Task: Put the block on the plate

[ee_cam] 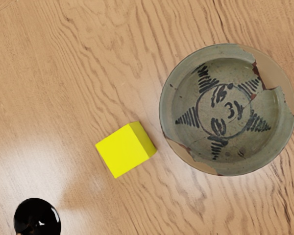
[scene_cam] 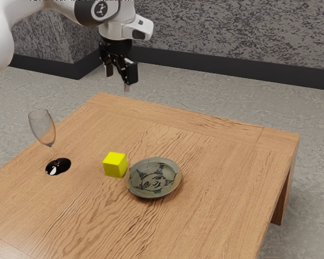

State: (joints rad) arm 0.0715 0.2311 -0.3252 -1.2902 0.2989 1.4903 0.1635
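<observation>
Round grey-green painted ceramic plate [scene_cam: 154, 178], bare for its load, lay just beside one yellow cubic block [scene_cam: 114, 165] on brown wooden table [scene_cam: 216, 178]; black two-finger gripper [scene_cam: 118, 79] hung high, fingers parted and empty, presumably for clearance before grasping.

Some plain room, tbh can't tell which kind: grey floor [scene_cam: 310, 113], speckled far wall [scene_cam: 232, 29], dark baseboard [scene_cam: 232, 67], wood table [scene_cam: 227, 167].
</observation>
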